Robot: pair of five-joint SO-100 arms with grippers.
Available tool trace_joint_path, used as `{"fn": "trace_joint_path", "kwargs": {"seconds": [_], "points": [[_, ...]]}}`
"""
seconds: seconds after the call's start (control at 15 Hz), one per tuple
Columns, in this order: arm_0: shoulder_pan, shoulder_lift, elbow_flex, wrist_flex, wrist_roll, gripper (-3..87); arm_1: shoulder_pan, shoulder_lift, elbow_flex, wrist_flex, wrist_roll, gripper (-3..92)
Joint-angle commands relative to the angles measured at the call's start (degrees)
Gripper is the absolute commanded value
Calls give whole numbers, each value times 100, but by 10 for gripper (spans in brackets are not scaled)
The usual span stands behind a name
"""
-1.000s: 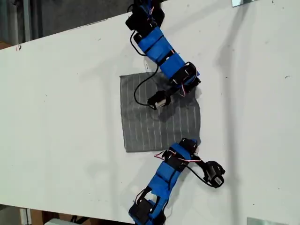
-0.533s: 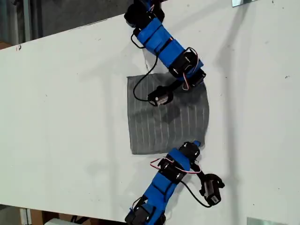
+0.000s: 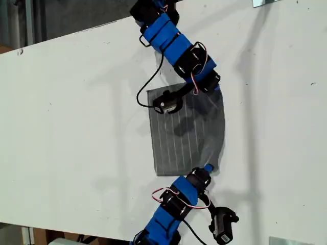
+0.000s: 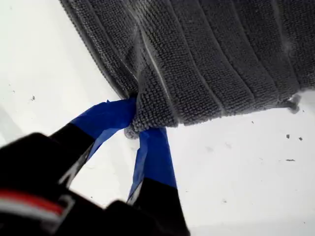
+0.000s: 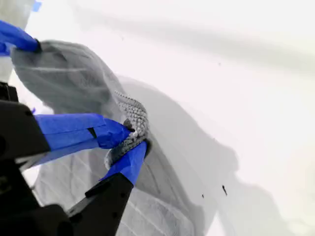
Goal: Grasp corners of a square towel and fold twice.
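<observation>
Both our tools pinch towel [image 3: 185,138] corners: first tool [image 4: 137,129], second tool [image 5: 132,141]; that edge has lifted and moved toward the exterior view's left; first fold starting.

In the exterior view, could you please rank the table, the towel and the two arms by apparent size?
1. The table, by far the largest.
2. The towel.
3. The two arms, at the view's top and bottom; they look alike, so I won't rank them.
</observation>
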Motion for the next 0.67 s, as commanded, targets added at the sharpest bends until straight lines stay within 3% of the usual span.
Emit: {"fn": "trace_joint_path", "kwargs": {"seconds": [0.0,0.33,0.6], "points": [[-686,1301,1046,26,-70,-2,334,712,-9,255,-123,-1],[-1802,3999,4526,-1028,-9,-2,1450,1037,1037,492,-325,-1],[-2364,5599,5994,-1107,-26,-2,2197,1257,1257,369,-940,-1]]}}
